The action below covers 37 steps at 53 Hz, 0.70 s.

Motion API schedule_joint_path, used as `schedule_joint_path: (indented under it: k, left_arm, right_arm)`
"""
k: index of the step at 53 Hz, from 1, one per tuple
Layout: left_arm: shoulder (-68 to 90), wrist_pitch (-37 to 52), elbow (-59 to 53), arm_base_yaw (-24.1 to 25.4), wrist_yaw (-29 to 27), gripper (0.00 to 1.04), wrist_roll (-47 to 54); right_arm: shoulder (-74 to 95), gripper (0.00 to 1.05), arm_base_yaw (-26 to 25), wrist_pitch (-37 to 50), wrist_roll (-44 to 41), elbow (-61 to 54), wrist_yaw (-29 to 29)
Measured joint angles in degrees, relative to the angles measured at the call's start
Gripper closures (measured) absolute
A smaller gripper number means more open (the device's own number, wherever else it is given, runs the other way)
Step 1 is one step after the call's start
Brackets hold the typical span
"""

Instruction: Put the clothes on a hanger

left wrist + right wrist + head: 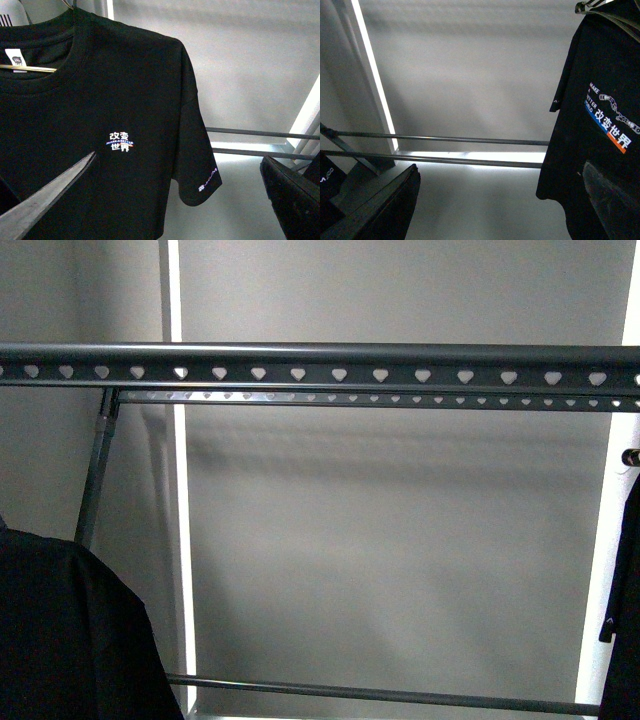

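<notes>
Black clothes [100,90] (printed chest) below grey hanger [320,355]

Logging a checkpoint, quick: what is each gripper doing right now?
Left gripper: open, jaws wide apart, gripping nothing.
Right gripper: open, jaws wide apart, gripping nothing.

Right gripper [501,169]: fingers [390,205] dark, spread wide, nothing between them.
Black shirt [580,165]: hangs just beside one finger, its short sleeve on the side towards the open gap.
Print: white Chinese characters, small English lettering, a chain drawing, blue and orange bands.
Rack bars [445,139]: two thin dark bars, level and close together, crossing behind the gap.
Wall [470,65]: plain grey with a bright light strip [370,75].
Black cloth [327,175]: a scrap by the other finger.
</notes>
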Motion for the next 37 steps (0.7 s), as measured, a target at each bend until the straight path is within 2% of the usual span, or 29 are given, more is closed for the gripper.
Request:
schedule_joint_path:
  k: [17, 23, 24, 28, 31, 37]
  left_arm:
    - [0.00, 0.00, 0.00, 0.00, 0.00, 0.07, 0.00]
    - [6.84, -6.91, 3.39, 2.34, 10.08, 0.07, 5.33]
    - [8.35, -6.88, 3.85, 2.40, 10.23, 0.07, 5.44]
    - [18.47, -2.21, 7.32, 2.03, 7.06, 0.07, 4.59]
    - [28.68, 3.21, 13.55, 2.10, 1.75, 0.07, -1.03]
    - [45.66, 7.08, 26.77, 1.42, -5.42, 0.07, -14.58]
  right_arm:
    - [0.00, 0.07, 0.00, 0.00, 0.00, 0.00, 0.00]
    - [0.00, 0.07, 0.00, 0.00, 0.00, 0.00, 0.00]
    - [0.00, 0.07, 0.00, 0.00, 0.00, 0.00, 0.00]
    - [0.00, 0.07, 0.00, 0.00, 0.00, 0.00, -0.07]
    - [0.00, 0.07, 0.00, 0.00, 0.00, 0.00, -0.02]
    - [0.00, 0.07, 0.00, 0.00, 0.00, 0.00, -0.04]
